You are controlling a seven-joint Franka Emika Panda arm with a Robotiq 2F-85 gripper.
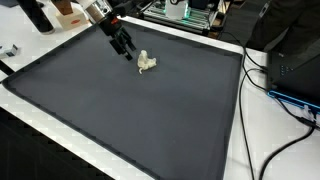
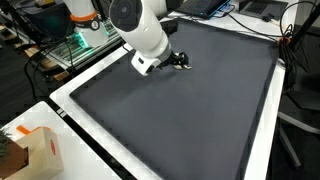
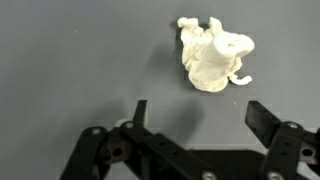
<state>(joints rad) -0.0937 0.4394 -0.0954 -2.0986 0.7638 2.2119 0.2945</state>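
The hand [image 1: 124,48], spread wide and empty, hangs low over the dark mat [image 1: 120,115] on the bench [image 1: 247,80], while the crumpled white lump [image 3: 213,55] lies untouched on the mat just ahead of it, so the approach looks nearly made and the grasp is not yet done.

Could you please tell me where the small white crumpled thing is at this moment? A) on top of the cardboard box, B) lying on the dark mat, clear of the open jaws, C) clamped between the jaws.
B: in the wrist view the white crumpled thing lies on the dark mat beyond the open jaws, with bare mat between them.
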